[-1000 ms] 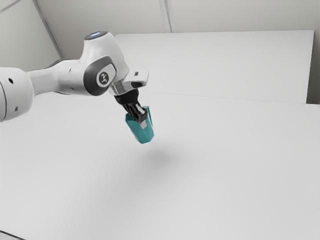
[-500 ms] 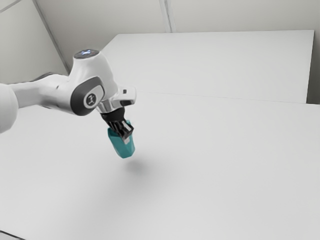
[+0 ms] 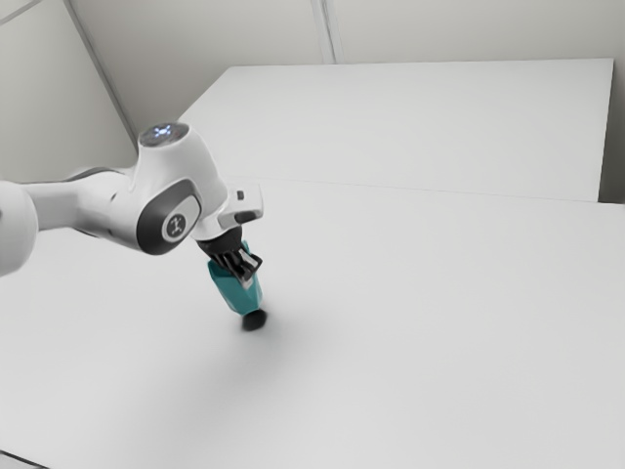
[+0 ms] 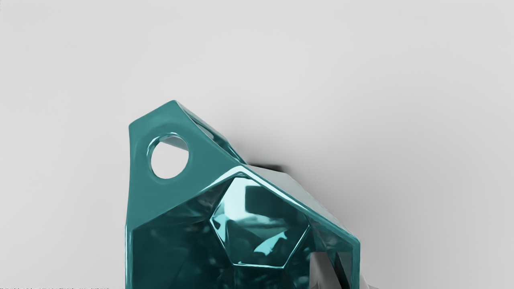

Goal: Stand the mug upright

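**Mug gripped by its wall, tilted, low over the table**

Exterior view: arm [image 3: 88, 205] comes in from the exterior view's left, hand angled down. Gripper [image 3: 248, 268] is holding the teal mug [image 3: 237, 292] near its mouth end. Mug leans: mouth end up by the fingers, base end down and toward the exterior view's right. So not upright. A small dark shadow [image 3: 254, 320] sits on the white table [image 3: 439, 342] right at the base end. Mug bottom is either touching the table or just above it; can't tell which from this angle. Behind the table, a raised white panel [image 3: 410, 117] in front of a pale wall [image 3: 225, 29].

Wrist view: looking into the mug's open mouth, down to the faceted, shiny floor inside. One finger [image 4: 320, 273] is inside the mug, the other is outside against the same wall, so the grip is a pinch across that wall, close to the rim [image 4: 356, 247]. Handle [image 4: 160, 116] sticks out from the rim, round hole through it, apart from the fingers. Part of the dark shadow shows past the mug's outer side.
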Controlling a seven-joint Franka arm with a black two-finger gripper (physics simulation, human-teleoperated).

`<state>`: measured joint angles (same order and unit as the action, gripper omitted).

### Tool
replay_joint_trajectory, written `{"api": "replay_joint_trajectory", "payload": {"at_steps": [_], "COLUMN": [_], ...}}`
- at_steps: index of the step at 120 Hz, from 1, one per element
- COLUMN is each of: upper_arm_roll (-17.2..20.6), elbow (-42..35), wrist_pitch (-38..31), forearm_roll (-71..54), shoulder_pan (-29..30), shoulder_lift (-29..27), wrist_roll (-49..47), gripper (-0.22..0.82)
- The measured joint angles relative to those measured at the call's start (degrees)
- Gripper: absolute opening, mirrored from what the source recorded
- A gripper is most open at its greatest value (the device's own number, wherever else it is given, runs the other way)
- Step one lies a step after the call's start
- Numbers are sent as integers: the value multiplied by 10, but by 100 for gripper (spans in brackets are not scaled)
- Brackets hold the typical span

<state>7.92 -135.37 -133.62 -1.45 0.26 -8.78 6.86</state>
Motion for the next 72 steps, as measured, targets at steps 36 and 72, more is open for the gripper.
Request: {"api": "replay_joint_trajectory", "payload": {"at_steps": [36,72], "upper_arm_roll": [0,0], "elbow": [-32,-49], "wrist_pitch": [-27,-49], "forearm_roll": [-3,-4], "shoulder_pan": [2,7], "shoulder_lift": [-12,-7], "wrist_roll": [-39,-73], "gripper": [-18,-18]}}
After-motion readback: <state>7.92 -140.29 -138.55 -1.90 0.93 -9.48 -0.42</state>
